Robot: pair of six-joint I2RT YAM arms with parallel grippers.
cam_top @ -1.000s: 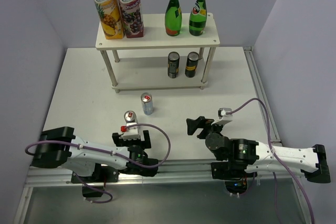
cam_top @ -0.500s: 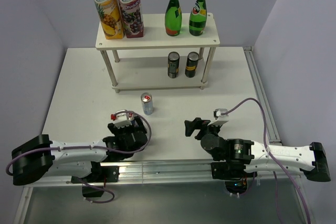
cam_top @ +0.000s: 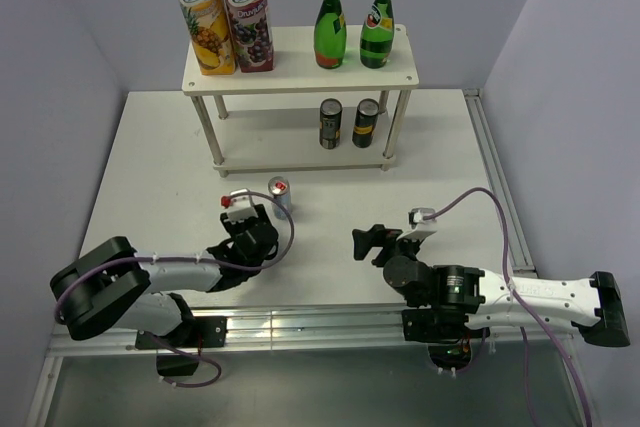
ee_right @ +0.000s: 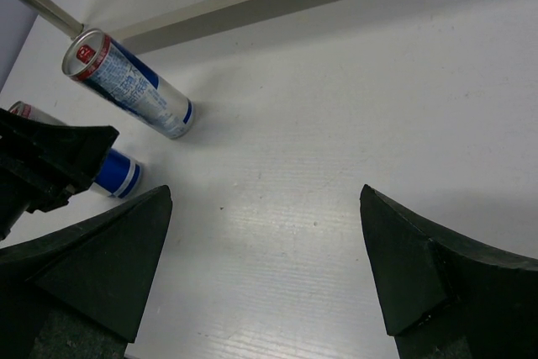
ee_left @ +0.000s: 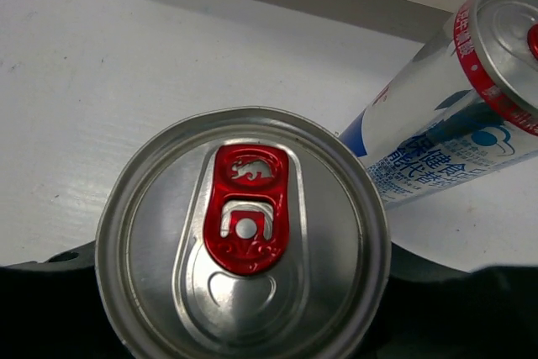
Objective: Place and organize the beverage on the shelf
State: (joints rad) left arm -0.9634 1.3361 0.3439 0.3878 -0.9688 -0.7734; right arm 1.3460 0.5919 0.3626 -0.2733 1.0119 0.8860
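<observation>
Held: silver can (ee_left: 244, 241), clamped in left gripper (cam_top: 255, 237), mid-counter, near upright second can (cam_top: 280, 197). Idle: right gripper (ee_right: 262, 203), fingers apart. Counter's far edge: shelf (cam_top: 300, 59).

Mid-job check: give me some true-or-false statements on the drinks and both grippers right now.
1. Two cartons and two green bottles stand on the shelf's top board. True.
2. The shelf's lower board is bare. False: two dark cans stand there.
3. The right gripper holds a can. False: it is open and empty.
4. The left gripper is shut on a silver can. True.
5. A second can stands on the table before the shelf. True.
</observation>
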